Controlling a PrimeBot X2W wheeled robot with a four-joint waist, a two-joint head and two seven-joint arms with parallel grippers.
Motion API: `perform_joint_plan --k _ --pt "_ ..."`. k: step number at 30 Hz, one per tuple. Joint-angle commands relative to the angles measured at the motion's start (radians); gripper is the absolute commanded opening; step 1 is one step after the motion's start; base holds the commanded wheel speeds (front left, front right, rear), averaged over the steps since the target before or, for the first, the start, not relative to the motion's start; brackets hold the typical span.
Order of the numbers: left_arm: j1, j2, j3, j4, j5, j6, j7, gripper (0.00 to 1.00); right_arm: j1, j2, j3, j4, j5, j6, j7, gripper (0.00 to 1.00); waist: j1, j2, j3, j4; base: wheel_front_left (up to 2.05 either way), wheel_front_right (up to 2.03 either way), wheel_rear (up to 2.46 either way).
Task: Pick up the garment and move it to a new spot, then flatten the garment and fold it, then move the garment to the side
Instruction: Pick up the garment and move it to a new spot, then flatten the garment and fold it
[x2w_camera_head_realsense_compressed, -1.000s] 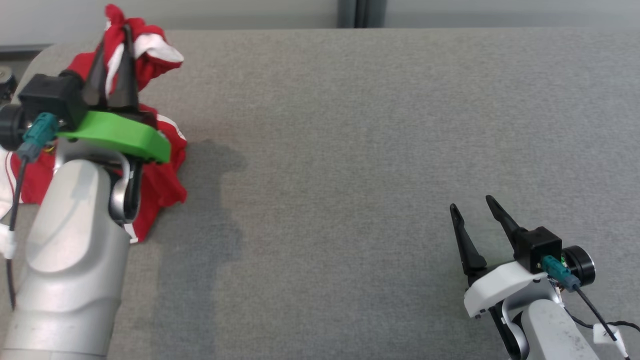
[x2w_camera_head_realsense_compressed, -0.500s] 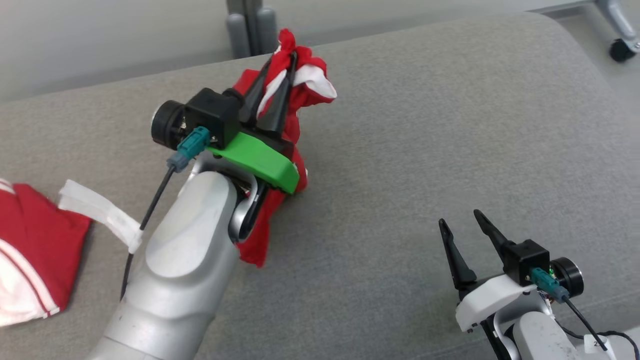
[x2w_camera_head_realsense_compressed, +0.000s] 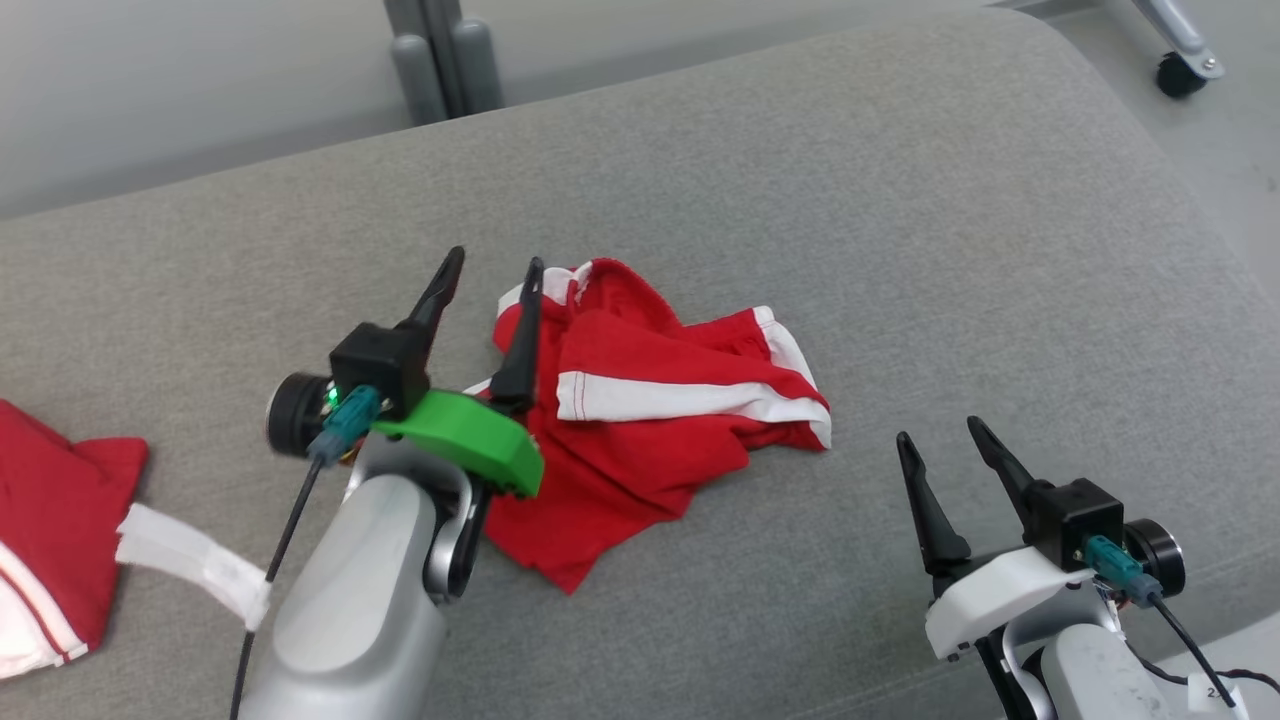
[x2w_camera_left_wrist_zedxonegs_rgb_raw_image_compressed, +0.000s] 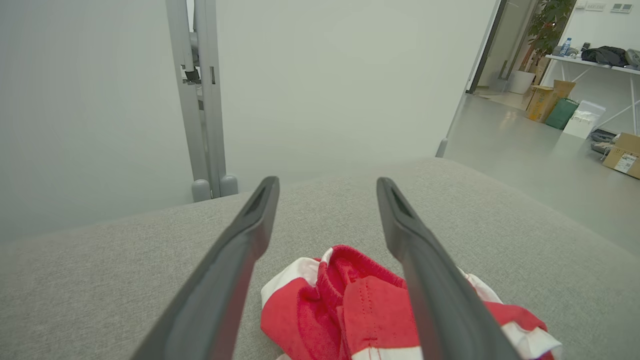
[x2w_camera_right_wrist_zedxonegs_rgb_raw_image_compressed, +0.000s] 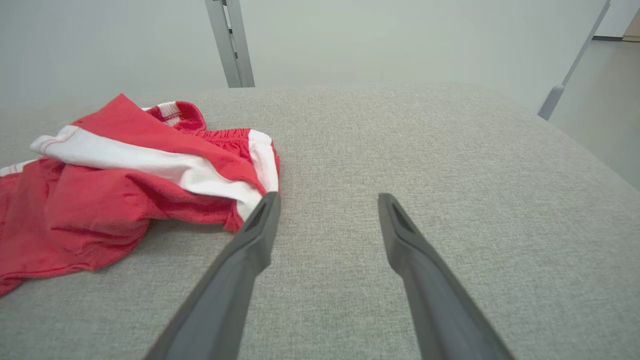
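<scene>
Since half a second back, my left hand (x2w_camera_head_realsense_compressed: 497, 256) has let go. The garment (x2w_camera_head_realsense_compressed: 650, 400) that hung bunched between its fingers now lies in a crumpled heap near the middle of the grey bench (x2w_camera_head_realsense_compressed: 950, 200). The fingers stand spread wide with nothing between them, one of them just over the heap's left edge by the waistband. My right hand (x2w_camera_head_realsense_compressed: 939, 429) is also spread and empty, a little apart from the garment's right side.

My worry is the flattening. The shorts are doubled over themselves, so a pinch may catch two layers and drag the fold along rather than open it. That near finger could also snag the waistband as I pull back. A second red garment (x2w_camera_head_realsense_compressed: 50, 520) lies at the bench's far left, and I should not mistake it for mine.

I can read no brand on the cloth. A small white tag (x2w_camera_head_realsense_compressed: 1210, 690) on the right arm's cable has marks too small to make out.
</scene>
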Motion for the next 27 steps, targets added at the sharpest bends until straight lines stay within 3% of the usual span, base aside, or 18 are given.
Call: perform_joint_plan --k 1,9,15,21,27 --pt "0.045 0.010 0.032 -0.015 0.019 0.006 -0.001 1.00 0.021 -0.002 -0.006 -0.005 -0.004 -0.001 -0.005 1.00 0.0000 -0.0001 -0.024 0.048 0.00 0.00 0.00" --pt "0.258 0.016 0.252 -0.099 0.102 0.005 -0.001 1.00 0.045 -0.003 -0.029 0.001 -0.013 -0.001 -0.005 1.00 0.0000 -0.0001 -0.083 0.142 0.00 0.00 0.00" --pt "0.448 0.004 0.358 -0.164 0.132 -0.005 -0.001 1.00 0.068 -0.003 -0.043 0.012 -0.004 -0.001 -0.005 1.00 0.0000 -0.0001 -0.119 0.183 0.00 0.00 0.00" --pt "0.569 -0.001 0.380 -0.192 0.100 0.002 -0.001 1.00 0.093 -0.003 -0.050 0.016 0.007 -0.001 -0.005 1.00 0.0000 -0.0001 -0.128 0.197 0.00 0.00 0.00" --pt "0.546 -0.001 0.345 -0.194 0.083 0.000 -0.001 1.00 0.089 -0.003 -0.050 0.022 0.002 -0.001 -0.005 1.00 0.0000 -0.0001 -0.113 0.190 0.00 0.00 0.00"
